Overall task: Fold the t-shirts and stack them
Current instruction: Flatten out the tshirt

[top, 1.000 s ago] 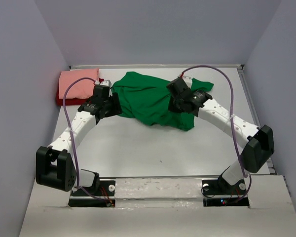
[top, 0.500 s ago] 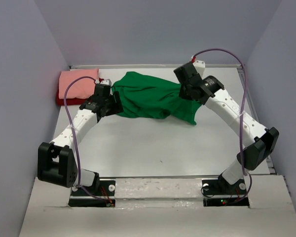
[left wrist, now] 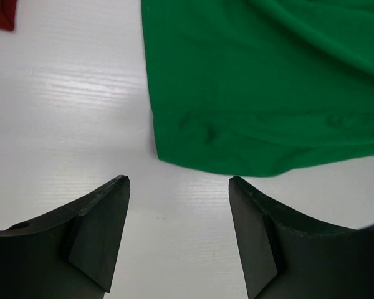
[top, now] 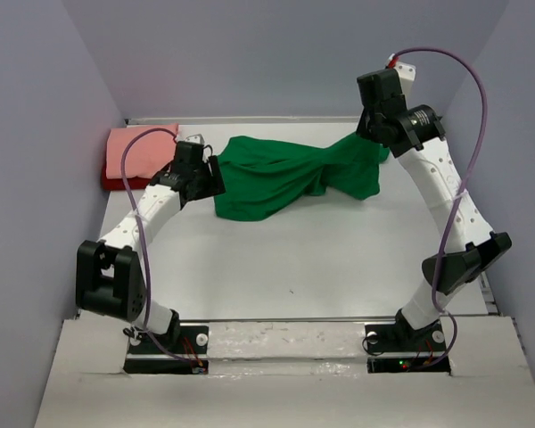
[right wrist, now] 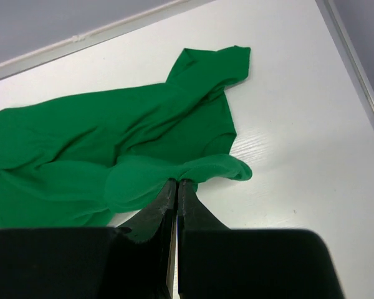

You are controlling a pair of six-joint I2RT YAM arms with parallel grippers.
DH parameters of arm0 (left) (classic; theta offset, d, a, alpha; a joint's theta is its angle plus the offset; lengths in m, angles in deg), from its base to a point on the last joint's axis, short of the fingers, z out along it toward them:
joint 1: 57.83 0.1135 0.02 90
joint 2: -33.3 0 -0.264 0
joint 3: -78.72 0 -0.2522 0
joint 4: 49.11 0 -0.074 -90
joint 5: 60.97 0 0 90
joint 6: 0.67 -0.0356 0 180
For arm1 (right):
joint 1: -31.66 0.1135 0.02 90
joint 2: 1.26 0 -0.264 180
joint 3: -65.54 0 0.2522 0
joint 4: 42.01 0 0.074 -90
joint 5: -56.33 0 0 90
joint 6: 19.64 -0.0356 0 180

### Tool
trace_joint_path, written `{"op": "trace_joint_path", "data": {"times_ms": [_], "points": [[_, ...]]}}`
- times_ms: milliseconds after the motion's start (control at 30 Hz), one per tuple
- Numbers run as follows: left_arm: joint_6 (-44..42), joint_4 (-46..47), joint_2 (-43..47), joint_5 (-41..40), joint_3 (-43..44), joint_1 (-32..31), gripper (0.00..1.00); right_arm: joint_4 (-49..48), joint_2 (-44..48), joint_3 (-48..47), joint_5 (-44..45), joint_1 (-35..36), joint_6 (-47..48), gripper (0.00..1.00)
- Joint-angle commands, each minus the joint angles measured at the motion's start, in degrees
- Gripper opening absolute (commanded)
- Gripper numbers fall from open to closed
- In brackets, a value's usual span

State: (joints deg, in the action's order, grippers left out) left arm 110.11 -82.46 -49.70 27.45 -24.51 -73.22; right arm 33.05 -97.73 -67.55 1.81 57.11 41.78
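Right fingers (right wrist: pixel 176 185), clenched on the bright green cloth t-shirt (top: pixel 276 174), have hoisted its edge; left fingers (top: pixel 212 178) have released beside it, so it is likely being spread flat.

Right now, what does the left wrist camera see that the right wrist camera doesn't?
Only the left wrist view: a corner of the red tee and the open left end effector, holding nothing. Only the right wrist view: the right end effector shut on a fold of the green tee, plus the back wall. Both: the green tee on the white table.
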Motion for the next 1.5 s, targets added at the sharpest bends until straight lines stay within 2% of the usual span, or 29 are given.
{"op": "trace_joint_path", "data": {"times_ms": [0,133,200,400,600,733,1200,1467], "points": [[-1.3,0.5,-6.8,0.6,8.8,-0.2,0.75,0.6,-1.6,-2.3,-3.7,-1.5,3.0,0.0],[-1.2,-1.9,-14.7,9.2,15.0,-0.2,0.74,-1.2,-0.5,2.0,-8.0,-1.5,2.4,0.0],[-0.6,-1.2,-16.6,10.2,15.0,-0.7,0.68,-1.4,0.0,3.3,-8.3,-1.5,2.2,0.0],[0.4,0.1,-20.0,8.6,12.2,-1.8,0.61,-2.1,1.6,5.1,-8.0,-1.5,2.9,0.0],[2.4,1.1,-20.4,7.9,10.2,-1.8,0.62,-2.1,1.4,4.1,-9.5,-1.5,2.8,0.0],[2.1,-1.5,-23.2,5.7,12.4,-1.3,0.62,-2.7,2.4,5.2,-10.3,-1.5,2.5,0.0],[3.7,-1.6,-26.2,2.8,11.8,2.3,0.62,-3.2,4.3,6.7,-11.8,-3.1,3.4,0.0],[3.8,-1.1,-28.2,4.2,11.6,2.7,0.62,-3.8,5.2,7.6,-12.7,-3.7,3.5,0.0]]}}
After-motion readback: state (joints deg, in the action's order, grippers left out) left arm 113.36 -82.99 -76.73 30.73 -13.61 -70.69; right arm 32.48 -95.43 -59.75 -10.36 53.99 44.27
